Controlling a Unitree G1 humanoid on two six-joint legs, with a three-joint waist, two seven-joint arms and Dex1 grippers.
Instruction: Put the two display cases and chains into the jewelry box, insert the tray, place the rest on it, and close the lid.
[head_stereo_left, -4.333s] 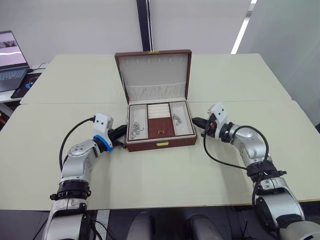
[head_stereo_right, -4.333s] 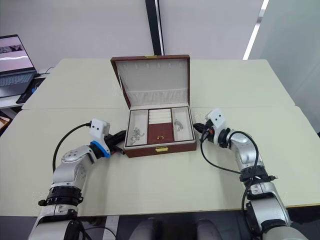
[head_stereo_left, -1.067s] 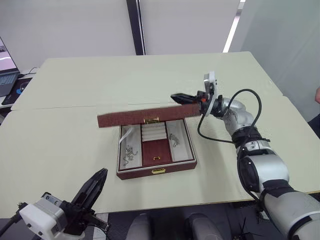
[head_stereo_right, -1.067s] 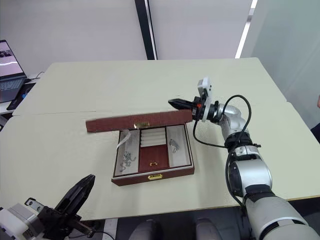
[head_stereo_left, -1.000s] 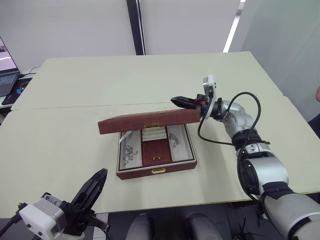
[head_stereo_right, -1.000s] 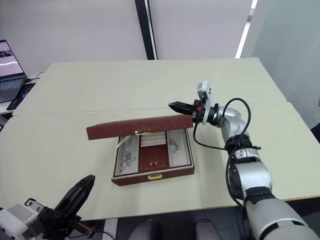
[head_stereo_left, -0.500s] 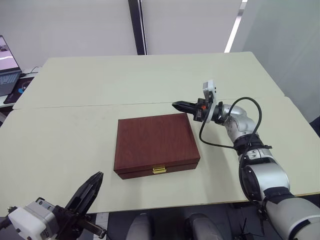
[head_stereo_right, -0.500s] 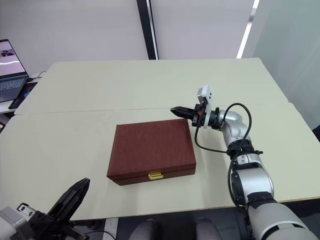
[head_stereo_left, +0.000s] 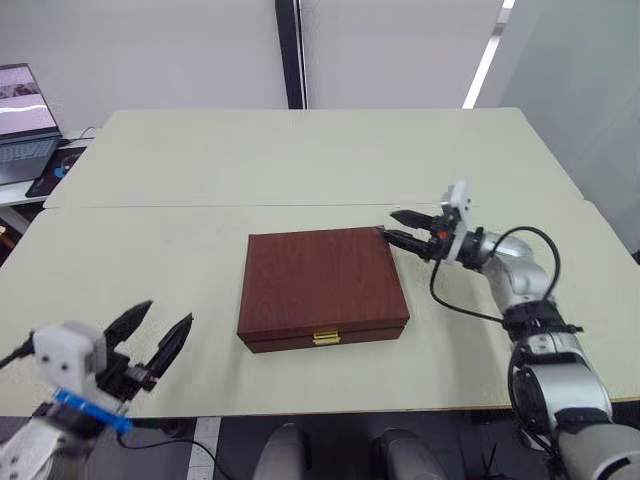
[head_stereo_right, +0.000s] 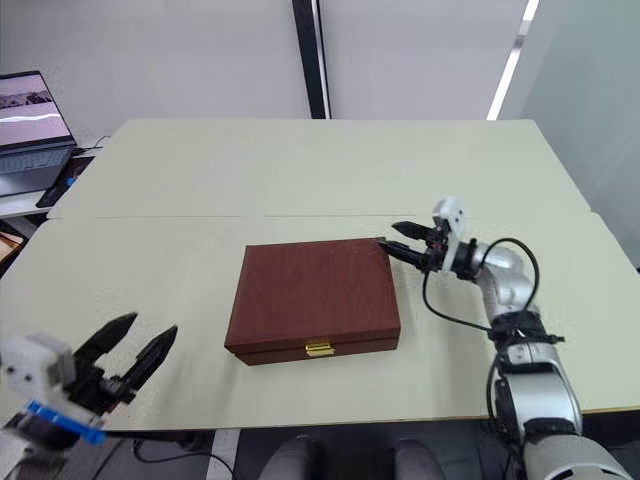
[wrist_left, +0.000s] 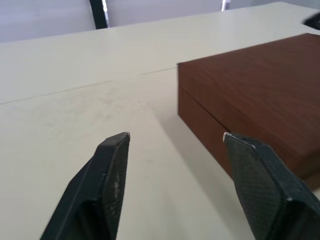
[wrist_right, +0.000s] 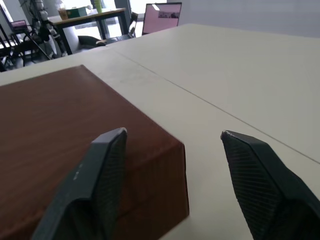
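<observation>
The brown jewelry box (head_stereo_left: 322, 285) lies in the middle of the table with its lid down and its gold clasp (head_stereo_left: 322, 338) facing me. The display cases, chains and tray are hidden under the lid. My right gripper (head_stereo_left: 387, 223) is open at the box's back right corner, one finger over the lid's edge, nothing between the fingers. In the right wrist view that corner (wrist_right: 165, 145) sits between the fingertips (wrist_right: 116, 137). My left gripper (head_stereo_left: 168, 311) hovers open and empty at the front left, well apart from the box (wrist_left: 250, 85).
A laptop (head_stereo_left: 22, 120) stands on a side desk at the far left. A seam (head_stereo_left: 150, 207) crosses the table (head_stereo_left: 300, 160) behind the box. The table's front edge (head_stereo_left: 300, 412) runs just in front of the left gripper.
The lid came down from wide open and now lies shut. Both grippers have opened. The left gripper has risen and moved away from beside the box.
</observation>
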